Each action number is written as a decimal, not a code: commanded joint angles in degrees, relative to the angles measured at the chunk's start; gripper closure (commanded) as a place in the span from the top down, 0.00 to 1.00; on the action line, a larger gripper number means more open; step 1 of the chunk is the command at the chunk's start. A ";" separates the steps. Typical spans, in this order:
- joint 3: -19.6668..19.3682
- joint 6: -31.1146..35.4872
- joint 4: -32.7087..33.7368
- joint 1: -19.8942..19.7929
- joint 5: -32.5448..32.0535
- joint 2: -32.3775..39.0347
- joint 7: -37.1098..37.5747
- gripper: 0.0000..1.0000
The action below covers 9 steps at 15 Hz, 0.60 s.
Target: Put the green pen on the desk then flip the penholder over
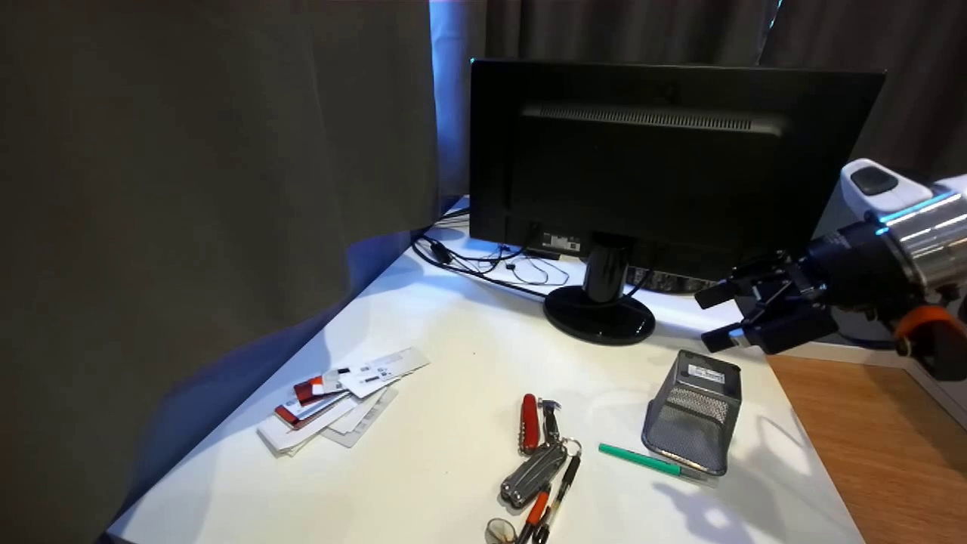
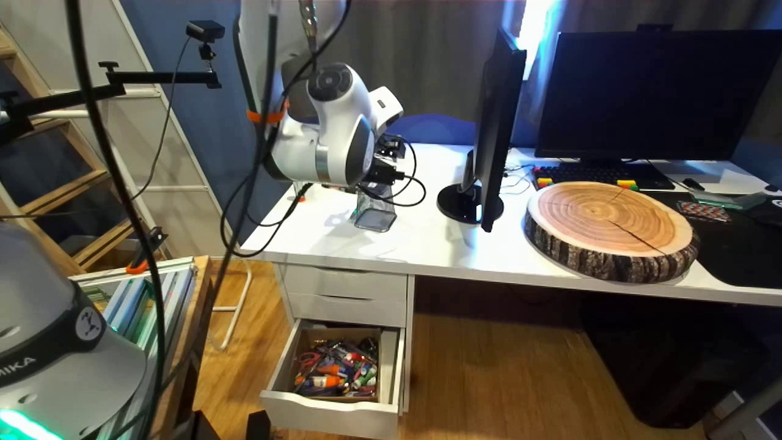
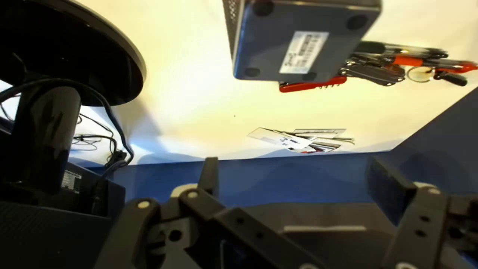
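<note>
Grey-meshed, the penholder [image 1: 696,417] is stood base-up near the edge of the desk [image 1: 453,378] above the drawers [image 2: 345,310], below the gripper [image 1: 714,318], whose empty jaws are spread. The green pen [image 1: 641,459] is laid beside the mesh rim, pointed edgeward; only withdrawal seems required.

In an exterior view, your backdrop is a smooth blue wall [image 2: 204,140] and dark grey-brown fabric curtains [image 2: 437,61], with a bright bluish-white strip of light [image 2: 537,24] between them. Below, you see orange-brown wooden flooring [image 2: 489,379] and a white rectangular cabinet [image 2: 342,311], one drawer [image 2: 333,415] pulled out.
</note>
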 commanded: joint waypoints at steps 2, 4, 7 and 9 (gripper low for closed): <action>8.39 -15.55 -5.76 -4.18 -2.11 -12.77 12.40 1.00; 14.65 -21.02 -5.79 -7.75 -2.54 -14.06 16.00 1.00; 25.27 -27.36 -5.76 -14.60 -0.93 -13.68 16.45 1.00; 31.73 -30.57 -5.93 -19.38 -0.74 -13.23 13.69 1.00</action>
